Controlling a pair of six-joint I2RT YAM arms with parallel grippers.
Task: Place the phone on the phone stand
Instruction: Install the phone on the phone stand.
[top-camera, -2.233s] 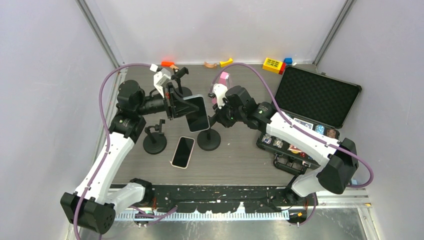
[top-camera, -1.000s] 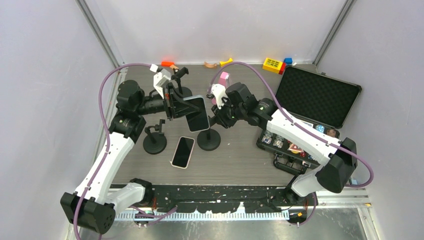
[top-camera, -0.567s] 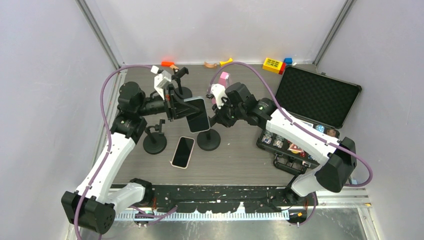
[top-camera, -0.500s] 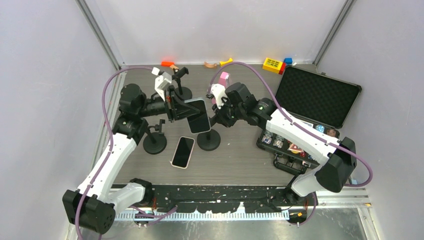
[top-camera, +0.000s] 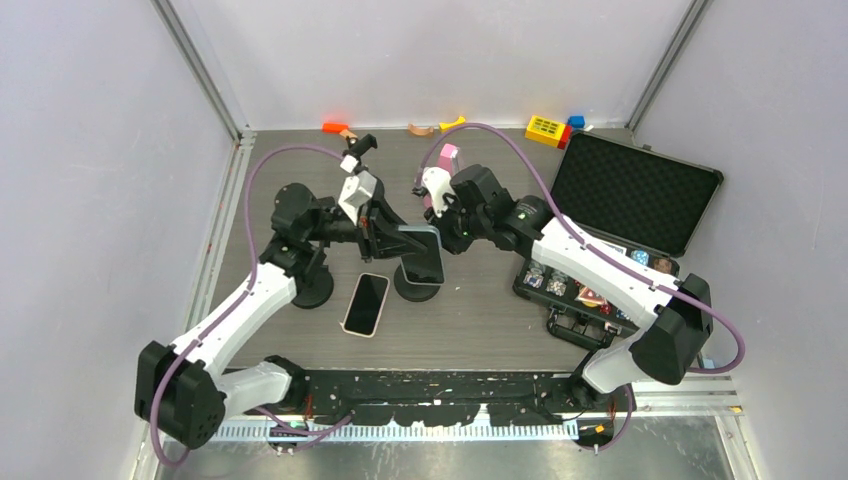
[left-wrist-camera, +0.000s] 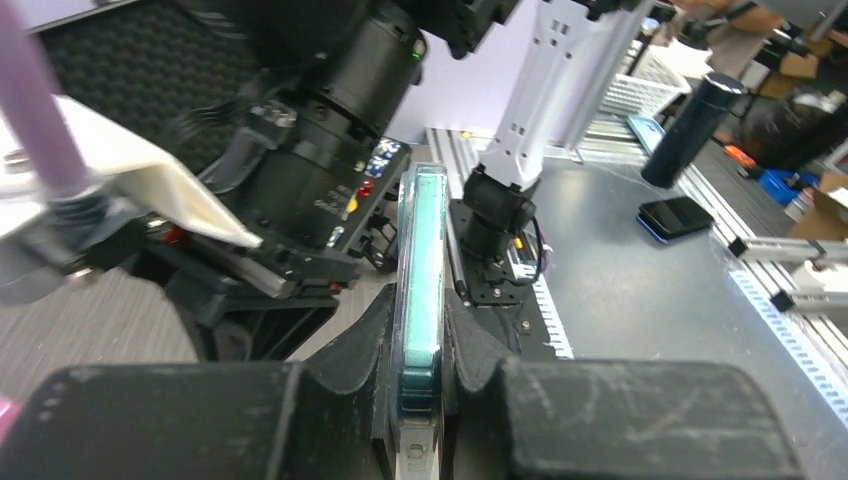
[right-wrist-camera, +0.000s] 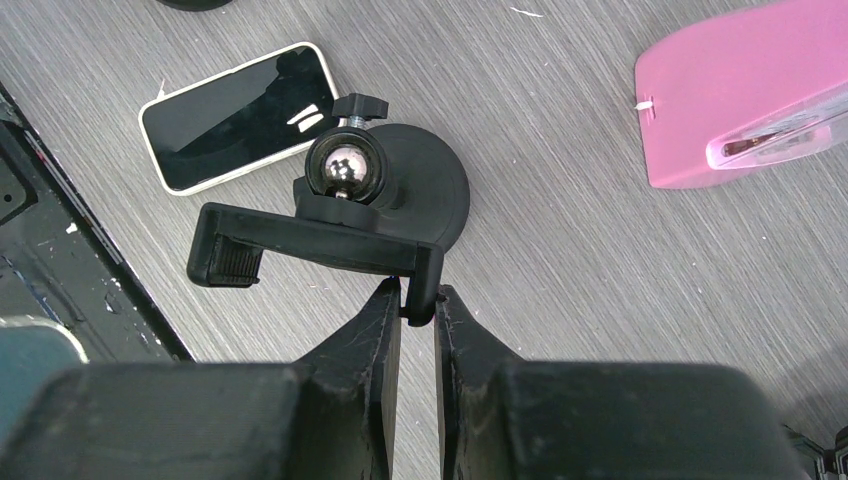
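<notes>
Clerk: Table (top-camera: 480, 320), grey wood-grain, bearing every item listed. Next in size?

Checker: One black case (top-camera: 633, 193) at the right side. Its foam-lined lid is open and small coloured pieces sit in its tray.

Clerk: Grippers?

Checker: Two. The left gripper (left-wrist-camera: 420, 312) has its fingers clamped on both faces of the phone (top-camera: 424, 256). The phone is raised off the table, with its dark screen showing to the overhead camera. The right gripper (right-wrist-camera: 416, 296) has its fingers pinched on one end of the clamp bar of the phone stand (right-wrist-camera: 420, 190).

Clerk: Condition of that stand?

Checker: Its round black base lies flat on the table, with a chrome ball joint above and the clamp bar lying crosswise. From above, the phone covers most of the base. It is not yet seated in the clamp.

Clerk: Lesser items?

Checker: The second stand (top-camera: 312, 290) is partly under the left arm. The spare phone (top-camera: 366, 303) is cream-edged and lies flat, face up, between the two stand bases. The pink object (right-wrist-camera: 730, 100) is near the right wrist. The yellow block (top-camera: 546, 129) is at the far edge.
</notes>
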